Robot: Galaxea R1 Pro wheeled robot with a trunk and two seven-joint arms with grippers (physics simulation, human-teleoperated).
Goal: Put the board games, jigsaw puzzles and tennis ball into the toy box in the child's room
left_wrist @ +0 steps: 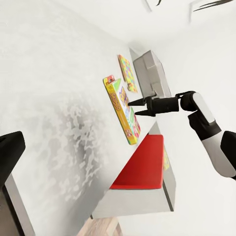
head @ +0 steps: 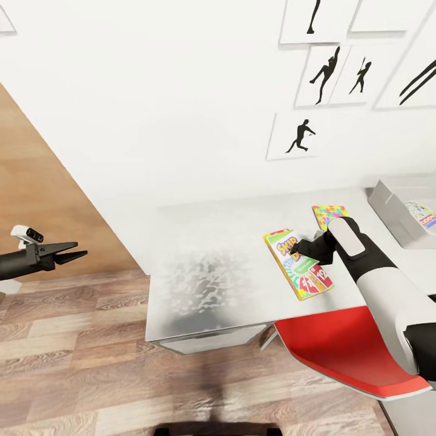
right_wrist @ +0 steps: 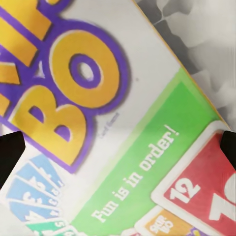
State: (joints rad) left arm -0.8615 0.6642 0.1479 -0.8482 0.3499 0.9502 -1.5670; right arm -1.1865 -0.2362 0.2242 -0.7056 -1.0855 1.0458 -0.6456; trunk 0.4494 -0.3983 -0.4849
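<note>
Right claw (head: pixel 295 247): low over the SKIP-BO box (head: pixel 298 264), fingers spread wide; right wrist view has a dark tip at each side edge with the box lid between them. Holding nothing. Touching the lid or just above it: cannot tell.
Left claw (head: pixel 77 251): out to the left over the wood floor (head: pixel 79 351), well apart from the counter (head: pixel 212 272); fingers parted, empty.
SKIP-BO box: flat on the counter near its front edge, angled, just beside a jigsaw puzzle (head: pixel 329 215) that lies nearer the wall.
Toy box (head: pixel 387 212): at the counter's right end, near the puzzle; a printed game box (head: pixel 422 214) lies inside.
Red chair (head: pixel 339 351): tucked under the counter edge, below the right arm.
Step in hand: likely lining up a grasp on the SKIP-BO box.
Risk, slip: box is flat and thin; fingers closing onto the lid face may skid off rather than grip an edge.
Risk, push: a downward or sideways nudge could slide the box into the puzzle or off the front edge onto the chair.
Risk, carry: a one-edge grip may let the box droop and catch the toy box's sloping wall.
</note>
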